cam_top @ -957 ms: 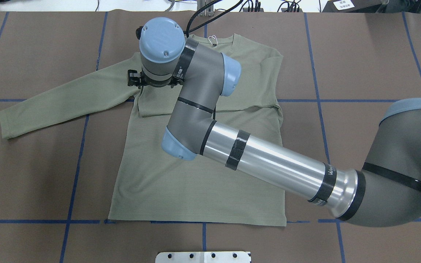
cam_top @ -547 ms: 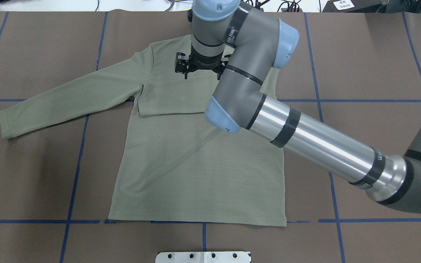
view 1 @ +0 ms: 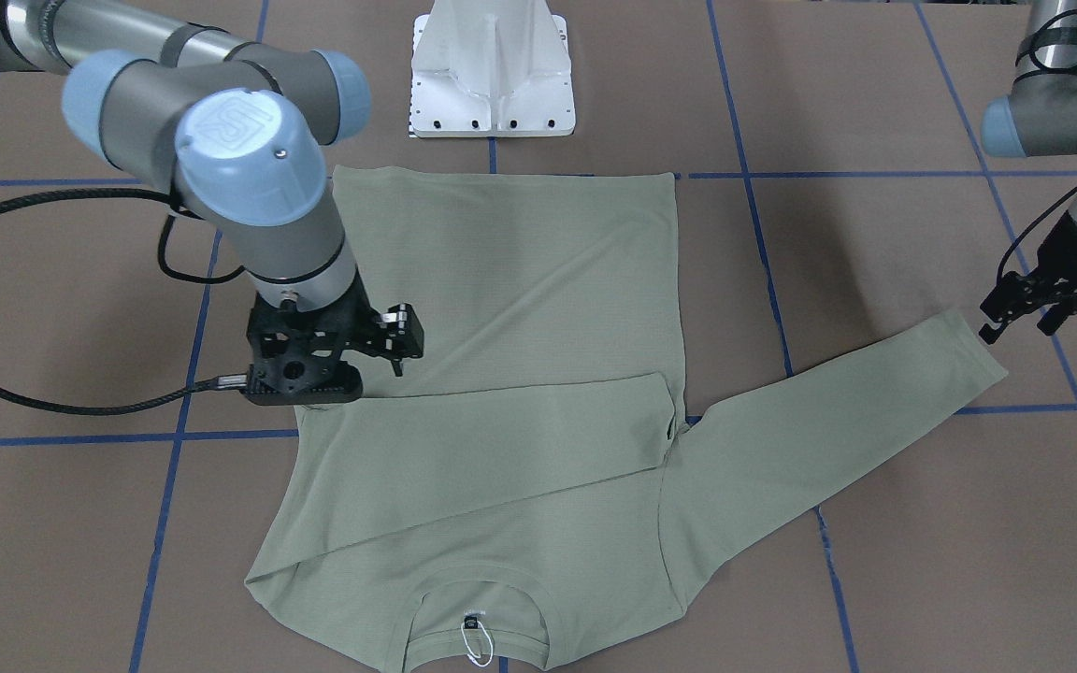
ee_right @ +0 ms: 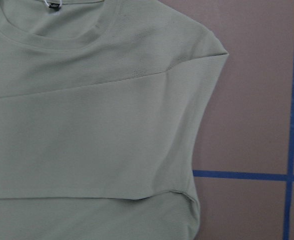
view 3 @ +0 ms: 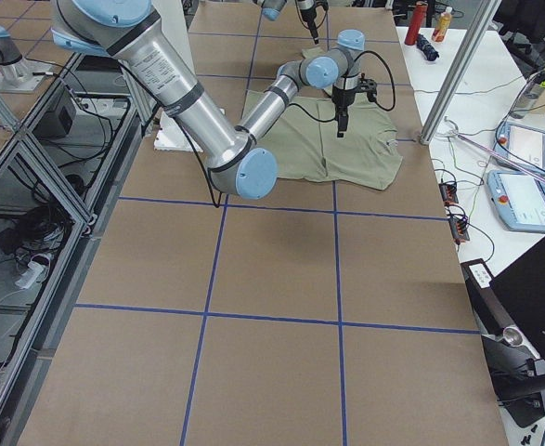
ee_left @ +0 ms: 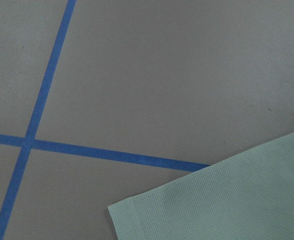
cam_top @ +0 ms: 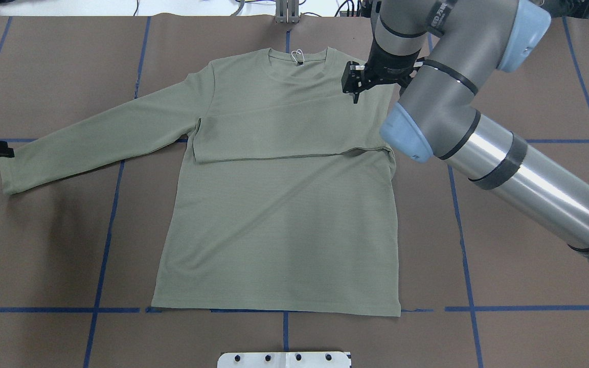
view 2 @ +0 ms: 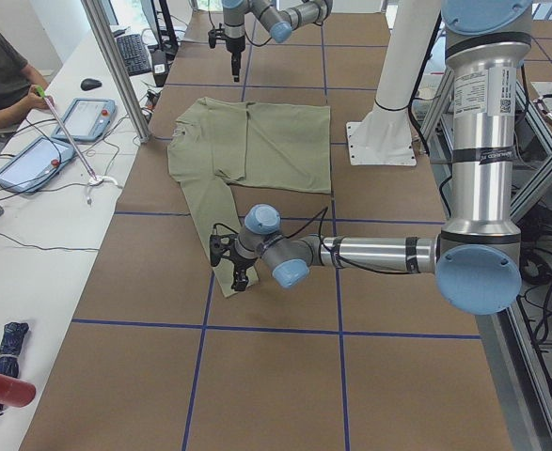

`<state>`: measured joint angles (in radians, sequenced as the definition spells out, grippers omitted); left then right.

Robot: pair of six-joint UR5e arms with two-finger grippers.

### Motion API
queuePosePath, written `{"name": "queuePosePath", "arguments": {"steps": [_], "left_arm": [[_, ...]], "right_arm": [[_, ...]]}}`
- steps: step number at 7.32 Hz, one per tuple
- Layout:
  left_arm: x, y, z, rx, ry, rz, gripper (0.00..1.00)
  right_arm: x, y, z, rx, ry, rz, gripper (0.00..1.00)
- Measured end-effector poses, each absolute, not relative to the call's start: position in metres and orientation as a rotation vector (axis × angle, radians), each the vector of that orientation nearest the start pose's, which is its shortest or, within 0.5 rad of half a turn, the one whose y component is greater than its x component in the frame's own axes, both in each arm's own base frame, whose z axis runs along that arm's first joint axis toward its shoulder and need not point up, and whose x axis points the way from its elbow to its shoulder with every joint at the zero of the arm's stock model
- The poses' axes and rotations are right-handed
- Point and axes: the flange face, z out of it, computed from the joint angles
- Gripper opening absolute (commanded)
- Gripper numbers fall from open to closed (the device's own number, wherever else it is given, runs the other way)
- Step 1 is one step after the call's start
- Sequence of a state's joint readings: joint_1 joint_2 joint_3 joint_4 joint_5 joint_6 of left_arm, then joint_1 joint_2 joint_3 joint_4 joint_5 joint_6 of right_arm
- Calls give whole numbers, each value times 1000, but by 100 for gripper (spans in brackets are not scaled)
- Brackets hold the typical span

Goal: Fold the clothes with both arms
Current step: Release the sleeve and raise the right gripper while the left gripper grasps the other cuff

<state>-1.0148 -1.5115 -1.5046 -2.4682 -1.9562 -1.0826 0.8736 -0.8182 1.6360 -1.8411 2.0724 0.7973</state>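
Hovering the right gripper [cam_top: 354,87] above the sage-green long-sleeved shirt [cam_top: 279,220], by the shoulder with its sleeve already folded across the chest; carries no cloth; wide open. Poises the left gripper [view 1: 1015,322] just beside the outstretched sleeve's cuff [view 1: 973,355], fingers spread and empty, probably to pinch that cuff and fold it inward likewise. Lies flat on the brown table [cam_top: 504,230], neck toward the far edge.

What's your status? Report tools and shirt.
Left tool open by outstretched cuff. Right tool empty over shoulder, jaws open. Shirt flat, one sleeve folded across chest.
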Motion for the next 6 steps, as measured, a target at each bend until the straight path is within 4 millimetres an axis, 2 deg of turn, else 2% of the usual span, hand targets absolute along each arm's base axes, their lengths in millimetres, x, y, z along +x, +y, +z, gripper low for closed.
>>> {"name": "queuePosePath", "arguments": {"steps": [1,2,5,6], "left_arm": [[191,-473,641,247,790,-362,100],[195,-472,646,243,779,-367,100],[206,-470,656,226,764,-356,100],[213,-467,657,219,763,-344,96]], "right_arm": [[-360,-576,223,58,-717,-63,100],[-352,-570,231,55,-720,-73,100],[-346,-565,235,53,-727,-79,100],[-346,-565,235,53,-727,-79,100]]}}
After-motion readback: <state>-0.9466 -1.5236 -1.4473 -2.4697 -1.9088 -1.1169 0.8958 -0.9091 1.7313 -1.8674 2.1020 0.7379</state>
